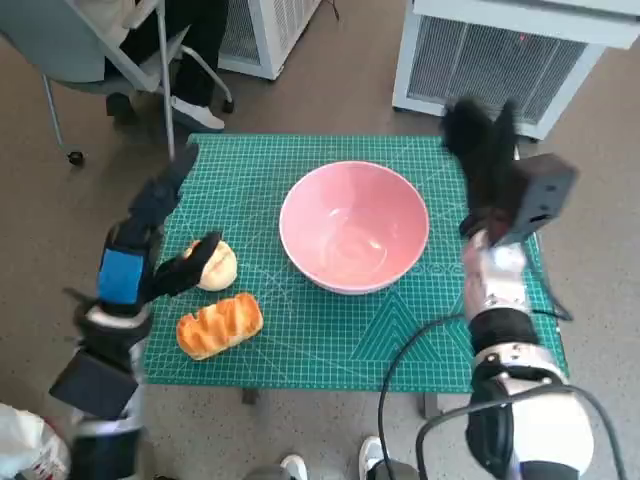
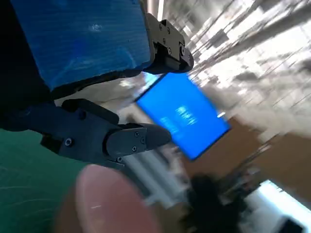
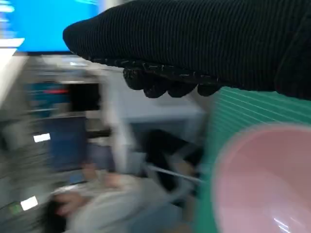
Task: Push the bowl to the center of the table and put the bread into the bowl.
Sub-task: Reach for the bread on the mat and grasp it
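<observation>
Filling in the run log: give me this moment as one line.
bowl: mid-table, empty | round bread: on mat, not held | long bread: on mat | right hand: raised, holds nothing

1. The bowl sits on the cutting mat near the counter's middle.
2. A bread roll lies left of the bowl.
3. A bread loaf lies just in front of the roll.
</observation>
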Robot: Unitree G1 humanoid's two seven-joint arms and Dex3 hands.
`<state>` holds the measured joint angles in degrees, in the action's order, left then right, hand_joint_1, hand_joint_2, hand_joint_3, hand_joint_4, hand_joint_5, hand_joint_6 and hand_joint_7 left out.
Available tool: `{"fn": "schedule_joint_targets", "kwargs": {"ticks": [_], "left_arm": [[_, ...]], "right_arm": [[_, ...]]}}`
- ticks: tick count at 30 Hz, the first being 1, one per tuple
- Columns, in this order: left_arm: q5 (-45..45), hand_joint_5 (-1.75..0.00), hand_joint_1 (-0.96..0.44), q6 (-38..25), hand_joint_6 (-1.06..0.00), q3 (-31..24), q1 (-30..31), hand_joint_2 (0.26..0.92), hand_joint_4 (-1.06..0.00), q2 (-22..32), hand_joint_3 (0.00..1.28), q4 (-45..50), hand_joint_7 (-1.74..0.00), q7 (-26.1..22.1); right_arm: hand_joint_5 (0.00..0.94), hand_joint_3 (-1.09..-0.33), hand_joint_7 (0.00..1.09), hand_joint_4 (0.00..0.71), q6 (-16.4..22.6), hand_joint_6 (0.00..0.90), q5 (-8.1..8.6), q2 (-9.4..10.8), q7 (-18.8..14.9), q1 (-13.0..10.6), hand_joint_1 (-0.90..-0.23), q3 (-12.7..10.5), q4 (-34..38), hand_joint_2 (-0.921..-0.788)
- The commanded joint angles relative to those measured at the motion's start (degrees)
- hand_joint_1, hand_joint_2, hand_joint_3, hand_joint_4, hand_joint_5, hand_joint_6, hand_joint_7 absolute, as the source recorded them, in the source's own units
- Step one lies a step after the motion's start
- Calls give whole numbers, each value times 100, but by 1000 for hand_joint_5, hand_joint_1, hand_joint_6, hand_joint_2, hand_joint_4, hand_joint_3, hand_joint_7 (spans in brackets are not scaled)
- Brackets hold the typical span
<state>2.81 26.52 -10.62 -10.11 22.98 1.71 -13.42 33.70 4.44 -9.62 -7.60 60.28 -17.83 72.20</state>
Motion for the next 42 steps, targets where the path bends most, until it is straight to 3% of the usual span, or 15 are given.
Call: {"fn": "schedule_joint_targets", "kwargs": {"ticks": [1,6,10,18,27,42], "left_arm": [[441,-5,-527,-606,-328,-109,392,921,-336,417,426,730,-63,-136],[966,-7,-546,-1296,-339,-22,793,921,-345,819,396,1370,-64,-436],[1282,-5,-563,-1929,-336,77,991,921,-345,1125,357,1802,-58,-837],[1927,0,-595,-3121,-322,394,1167,921,-311,1716,300,2448,-41,-1743],[2504,0,-613,-3881,-339,830,1162,921,-287,1785,261,2730,-39,-2066],[3070,-17,-621,-4242,-358,1414,1091,921,-330,1574,247,2492,-35,-1926]], "right_arm": [[12,-808,102,232,874,284,97,-52,-564,-57,-545,72,-267,-921],[20,-800,106,255,1902,294,308,-25,-1251,-196,-524,183,-812,-921],[21,-785,111,270,2459,307,539,13,-1743,-318,-533,312,-1190,-921],[14,-759,116,277,2935,316,957,4,-2479,-464,-557,539,-1625,-921],[4,-752,111,265,2978,300,1072,43,-2621,-665,-567,726,-2004,-921],[0,-748,119,249,2969,293,939,46,-2384,-830,-579,868,-2180,-921]]}}
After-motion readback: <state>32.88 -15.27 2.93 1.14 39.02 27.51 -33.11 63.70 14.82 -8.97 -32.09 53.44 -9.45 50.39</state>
